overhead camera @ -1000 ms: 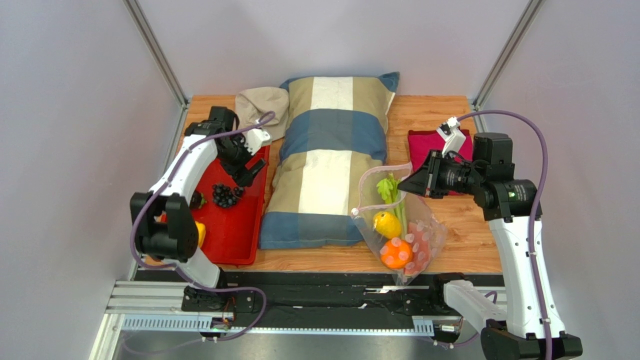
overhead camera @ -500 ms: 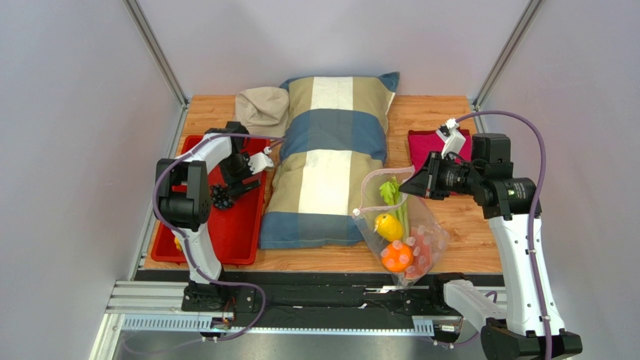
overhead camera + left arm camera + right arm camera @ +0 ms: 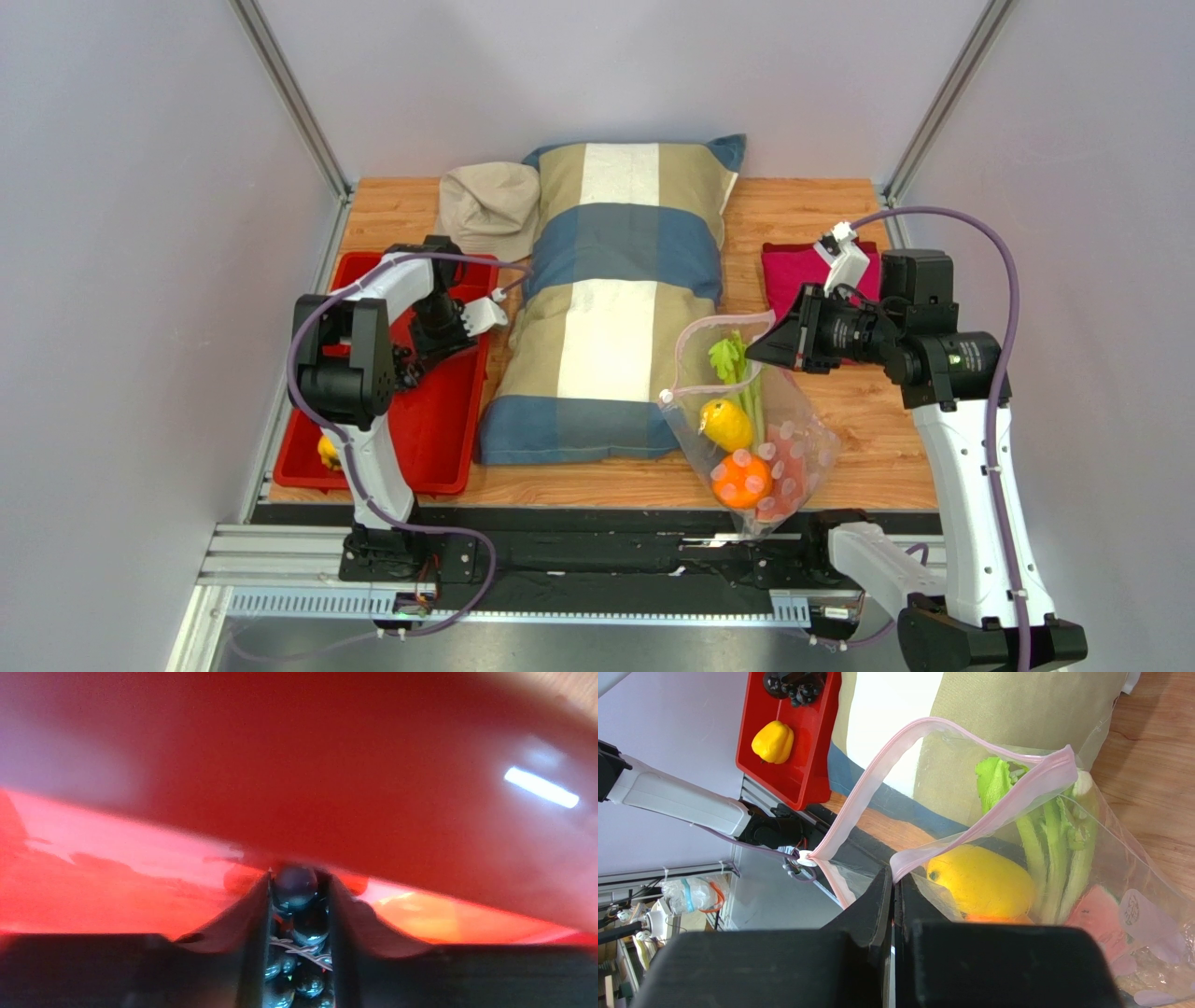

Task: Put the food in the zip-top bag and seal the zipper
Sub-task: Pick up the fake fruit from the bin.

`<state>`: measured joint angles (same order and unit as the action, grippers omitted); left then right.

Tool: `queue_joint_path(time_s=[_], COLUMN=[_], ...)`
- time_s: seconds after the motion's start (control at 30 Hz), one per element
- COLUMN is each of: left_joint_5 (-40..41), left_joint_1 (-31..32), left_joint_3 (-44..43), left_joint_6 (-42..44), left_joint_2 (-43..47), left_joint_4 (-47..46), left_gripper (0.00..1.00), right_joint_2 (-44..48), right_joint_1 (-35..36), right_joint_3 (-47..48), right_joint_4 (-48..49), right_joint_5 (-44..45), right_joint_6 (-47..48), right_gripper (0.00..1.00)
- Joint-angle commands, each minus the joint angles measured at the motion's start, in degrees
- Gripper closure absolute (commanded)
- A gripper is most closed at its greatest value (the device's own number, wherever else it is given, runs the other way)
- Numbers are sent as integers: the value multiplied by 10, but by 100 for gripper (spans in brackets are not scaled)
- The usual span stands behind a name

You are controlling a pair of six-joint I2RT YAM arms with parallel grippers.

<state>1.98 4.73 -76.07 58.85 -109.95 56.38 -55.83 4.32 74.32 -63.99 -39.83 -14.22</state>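
1. Left gripper (image 3: 298,899) – clenched round the grape cluster (image 3: 295,885). On the wrist view I see the dark, glossy grapes packed between the two fingers (image 3: 253,945), touching both.
2. Around it is the red tray (image 3: 446,420), whose floor and far wall fill the left wrist view. From above, that gripper sits low over the far half of the tray, just beside the pillow (image 3: 603,308).
3. A yellow pepper (image 3: 773,740) lies in the near end of the same tray, well apart from the grapes.
4. Right gripper (image 3: 893,882) – fingers pressed together, pinching the mouth edge of the zip-top bag (image 3: 802,451). The pink zipper (image 3: 1018,789) runs straight into the pinch.
5. The zipper is unsealed: its two strips stand apart, one looping up over the pillow's edge, so I see the mouth gaping.
6. Inside the bag I can make out the celery stalk (image 3: 1046,840) upright with its leafy end at the mouth, a yellow mango (image 3: 980,882) beside it, the orange (image 3: 739,476) lower down and a reddish slice (image 3: 1092,910).
7. The bag rests on the wooden table (image 3: 870,434), its mouth against the pillow's near right corner.
8. Further back, a magenta cloth (image 3: 793,259) lies behind the right arm and a beige cloth (image 3: 491,203) by the pillow's far left corner.
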Motion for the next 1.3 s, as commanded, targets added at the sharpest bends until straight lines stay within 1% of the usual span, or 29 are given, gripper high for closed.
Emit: queue_joint_path(time_s=[0.0, 0.03, 0.07, 0.1, 0.13, 0.23, 0.5, 0.67, 0.77, 0.9, 0.97, 1.17, 1.23, 1.27], left_joint_5=[-6, -14, -15, -33, -39, -65, -94, -118, -146, -193, -206, -246, -269, -277], left_joint_1=[-6, -6, -6, -6, -6, -7, -10, -10, -10, -10, -11, -10, -6, 5], left_joint_3=[-21, -40, -50, -61, -79, -110, -158, -189, -219, -272, -288, -374, -410, -422], left_joint_6=[5, -3, -8, -15, -25, -37, -64, -83, -102, -148, -162, -207, -225, -230], left_joint_2=[5, 6, 7, 11, 15, 35, 88, 105, 112, 128, 136, 155, 157, 161], left_joint_4=[31, 46, 54, 61, 78, 107, 140, 158, 174, 196, 201, 225, 232, 232], left_gripper=[79, 83, 91, 97, 100, 100, 100, 100, 100, 100, 100, 100, 100, 100], right_joint_2=[9, 9, 9, 8, 8, 6, 6, 6, 7, 9, 10, 9, 10, 10], right_joint_1=[-1, -1, -1, -2, -1, -1, -2, -2, -2, -2, -1, -1, -1, -1], right_joint_3=[14, 15, 15, 16, 17, 17, 14, 15, 17, 14, 13, 14, 13, 11], right_joint_4=[12, 12, 12, 12, 13, 13, 14, 16, 18, 19, 19, 20, 24, 25], right_joint_5=[0, 0, 0, 0, 0, 0, -2, -4, -7, -7, -7, -8, -9, -9], right_joint_6=[11, 10, 10, 11, 12, 12, 14, 11, 10, 11, 11, 11, 9, 7], right_gripper=[100, 100, 100, 100, 100, 100, 100, 100, 100, 100, 100, 100, 100, 100])
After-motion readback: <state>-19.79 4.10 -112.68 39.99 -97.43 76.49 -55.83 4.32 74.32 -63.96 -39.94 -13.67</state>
